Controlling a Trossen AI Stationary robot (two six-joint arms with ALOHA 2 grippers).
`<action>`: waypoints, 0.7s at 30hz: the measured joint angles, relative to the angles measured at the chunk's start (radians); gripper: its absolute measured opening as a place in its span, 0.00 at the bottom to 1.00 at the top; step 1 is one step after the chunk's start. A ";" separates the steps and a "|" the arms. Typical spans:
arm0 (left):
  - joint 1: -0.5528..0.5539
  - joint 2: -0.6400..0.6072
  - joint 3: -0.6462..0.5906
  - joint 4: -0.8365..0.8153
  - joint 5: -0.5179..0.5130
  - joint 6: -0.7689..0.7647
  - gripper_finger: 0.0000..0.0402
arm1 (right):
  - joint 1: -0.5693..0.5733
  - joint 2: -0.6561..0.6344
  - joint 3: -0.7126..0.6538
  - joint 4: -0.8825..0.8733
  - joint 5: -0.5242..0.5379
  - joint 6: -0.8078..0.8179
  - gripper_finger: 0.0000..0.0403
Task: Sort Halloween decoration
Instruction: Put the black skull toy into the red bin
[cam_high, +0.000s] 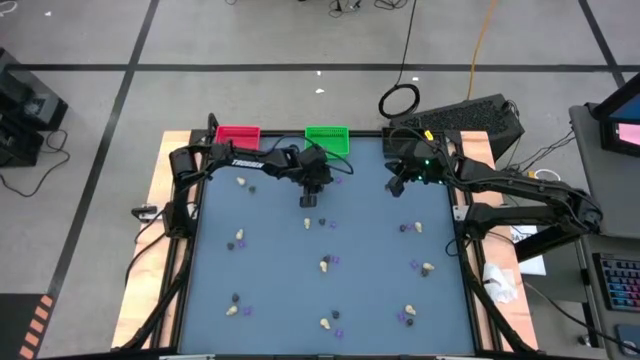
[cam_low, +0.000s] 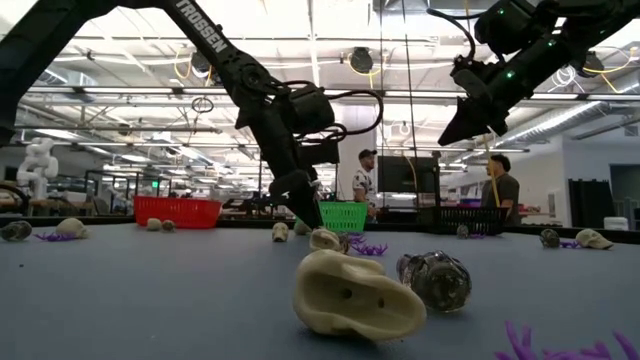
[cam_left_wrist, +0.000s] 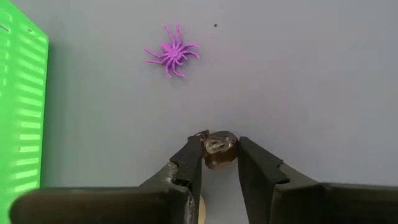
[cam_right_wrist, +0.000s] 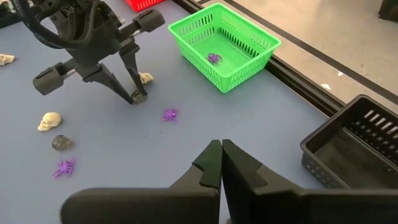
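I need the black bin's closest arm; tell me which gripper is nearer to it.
Right. The right gripper hangs shut just in front of the black bin; the left gripper is in front of the green bin, around a dark trinket.

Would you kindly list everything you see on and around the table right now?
Red bin: one, table edge.
Green bin: one, beside the red bin.
Black bin: one, same edge.
Cream skulls: several, scattered on the mat.
Dark lumps: several, scattered.
Purple spiders: several, scattered; another spider lies in the green bin.
People: two, beyond the table.
Left gripper: dark, closed on one dark lump near the green bin.
Right gripper: dark, shut, empty, raised.
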 joint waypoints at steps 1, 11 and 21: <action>0.000 0.000 0.000 -0.001 0.000 0.000 0.17 | 0.000 0.000 0.000 0.000 0.000 0.000 0.00; 0.000 -0.025 -0.001 -0.052 0.009 -0.025 0.15 | 0.000 0.000 0.000 0.000 0.000 0.000 0.00; 0.013 -0.154 -0.002 -0.187 -0.008 -0.033 0.14 | 0.000 0.000 0.000 0.000 0.000 0.000 0.00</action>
